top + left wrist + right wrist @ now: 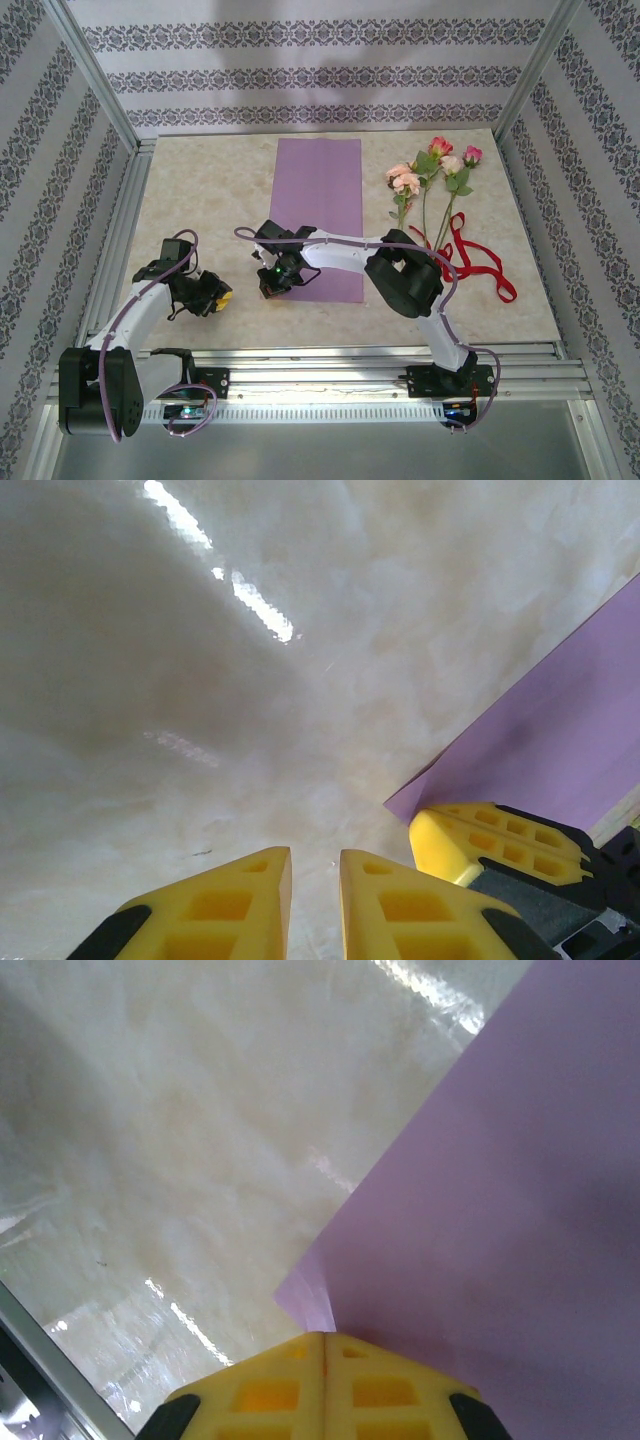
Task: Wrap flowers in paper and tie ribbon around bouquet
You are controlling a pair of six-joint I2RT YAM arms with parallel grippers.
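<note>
The paper (318, 210) lies flat mid-table, lilac face up. My right gripper (270, 285) is at its near left corner. In the right wrist view the jaws (325, 1338) are pressed together on that corner of the paper (500, 1210), which is slightly raised there. My left gripper (222, 298) sits just left of it, low over the bare table. Its jaws (315, 865) stand slightly apart with nothing between them, and the right arm's yellow fingers (490, 840) show beside the paper (570, 740). The flowers (430, 175) lie at the back right, with the red ribbon (480, 262) looped near their stems.
The beige marble-look tabletop (200, 200) is bounded by aluminium frame rails (130, 230) at the left and near edges. Patterned walls enclose the back and sides. The right arm's black elbow (405, 272) hangs over the table between the paper and the ribbon.
</note>
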